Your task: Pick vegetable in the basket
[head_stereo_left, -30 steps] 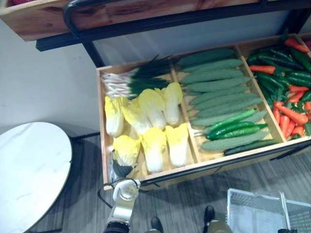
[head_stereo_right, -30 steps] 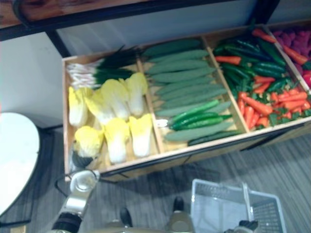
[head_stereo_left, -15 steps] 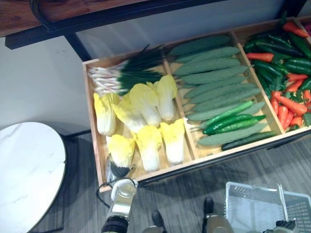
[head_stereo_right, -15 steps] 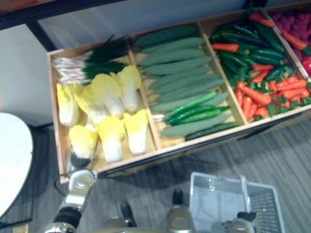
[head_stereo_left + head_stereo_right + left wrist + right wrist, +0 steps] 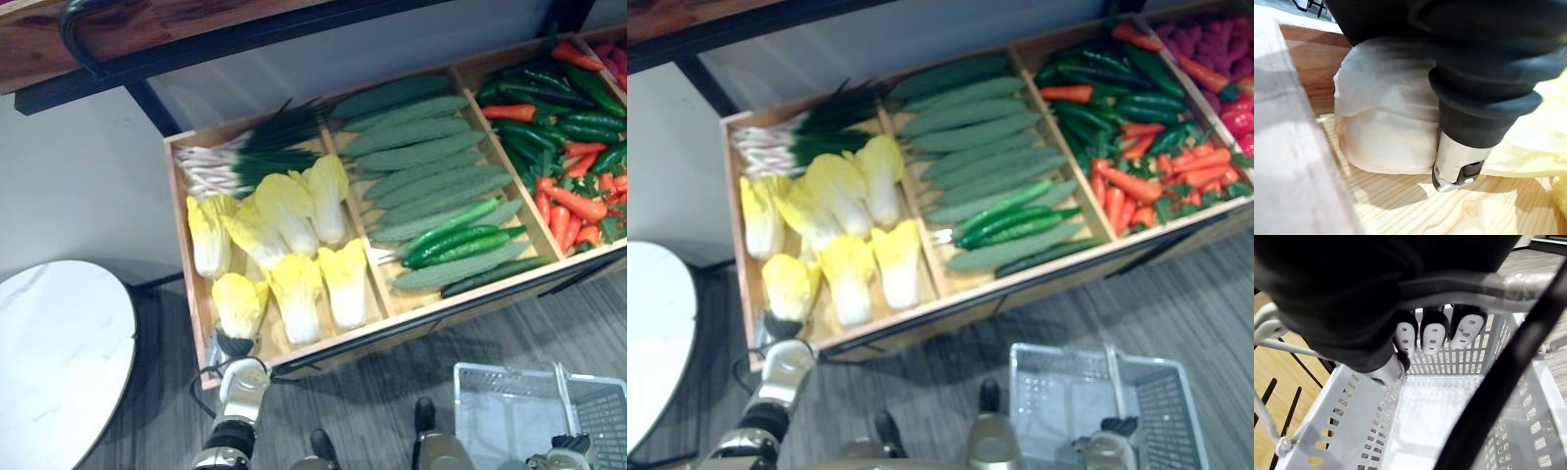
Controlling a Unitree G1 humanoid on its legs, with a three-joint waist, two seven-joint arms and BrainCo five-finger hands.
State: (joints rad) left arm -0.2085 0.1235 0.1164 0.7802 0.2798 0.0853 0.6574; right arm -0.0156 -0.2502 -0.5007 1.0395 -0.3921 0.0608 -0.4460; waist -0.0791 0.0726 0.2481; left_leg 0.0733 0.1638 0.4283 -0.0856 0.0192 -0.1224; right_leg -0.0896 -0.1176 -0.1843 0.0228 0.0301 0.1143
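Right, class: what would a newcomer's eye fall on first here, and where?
The wooden tray of produce along the top: yellow napa cabbages at its left, green cucumbers in the middle, red and green chillies at the right. The left hand is at the nearest cabbage at the tray's near left corner, and the right hand grips a plastic basket lower right.

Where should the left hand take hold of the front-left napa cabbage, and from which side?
Probably grip the napa cabbage round its rounded white base, coming down from the crate's front rail: the base faces that way, loose leaves point away.
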